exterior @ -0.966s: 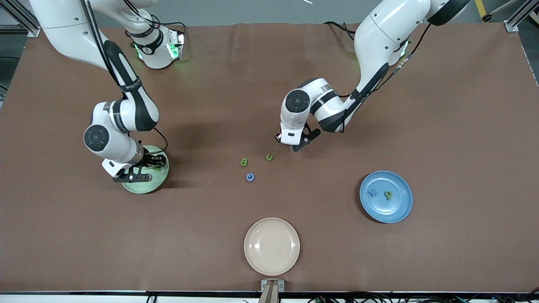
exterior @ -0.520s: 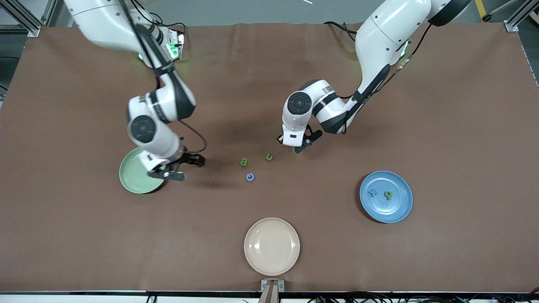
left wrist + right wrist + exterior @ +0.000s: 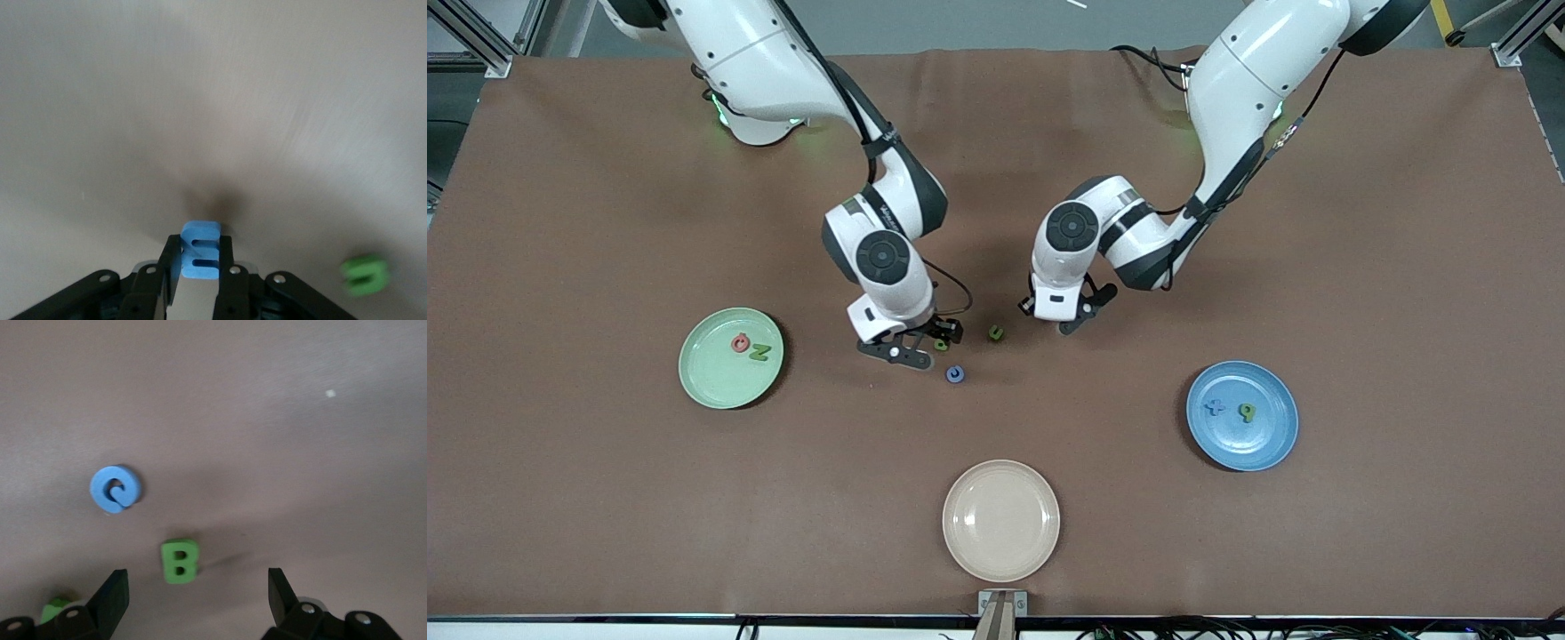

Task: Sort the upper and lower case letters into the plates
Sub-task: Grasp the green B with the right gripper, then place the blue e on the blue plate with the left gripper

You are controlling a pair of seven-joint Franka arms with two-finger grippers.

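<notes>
I see right gripper (image 3: 197, 600) spread wide over green B (image 3: 180, 561), blue ring (image 3: 116, 489) beside it. Front view shows B under right gripper (image 3: 914, 347). Left wrist view alone gives me left gripper (image 3: 199, 270) clenched on blue letter (image 3: 199, 250). Pale green plate (image 3: 703, 387) carries red ring (image 3: 740, 342), green N (image 3: 759, 352); blue plate (image 3: 1272, 444) carries two letters.

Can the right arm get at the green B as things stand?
Probably yes. The right gripper hangs open directly over the B, one finger to each side, with nothing between. The blue ring lies apart from it. The left gripper, shut on a blue letter, is off to one side.
</notes>
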